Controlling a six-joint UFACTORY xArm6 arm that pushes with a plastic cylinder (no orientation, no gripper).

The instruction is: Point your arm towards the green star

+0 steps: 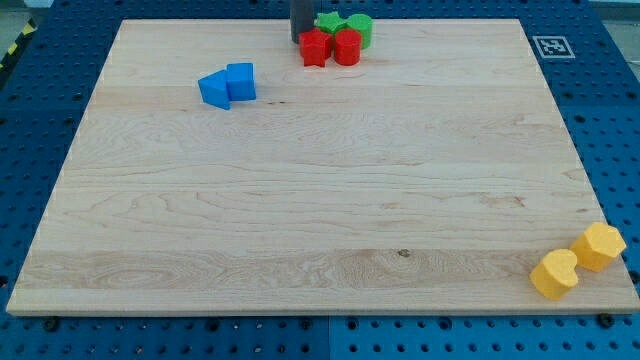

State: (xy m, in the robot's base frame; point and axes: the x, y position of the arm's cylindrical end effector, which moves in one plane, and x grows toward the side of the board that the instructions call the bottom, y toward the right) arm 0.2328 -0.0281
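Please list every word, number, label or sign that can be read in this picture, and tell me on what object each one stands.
No words, letters or numbers can be read anywhere in this view.
The only sign is a black-and-white square marker, a coded pattern without text, on the blue table just outside the wooden board's corner in the view's top right.
The coloured blocks carry no markings that I can see.

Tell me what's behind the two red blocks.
Two green blocks sit behind the red blocks, their lower parts hidden. My tip is just left of the cluster.

Two blue blocks (228, 84); two red (331, 47); two green (345, 25); two yellow (578, 260).
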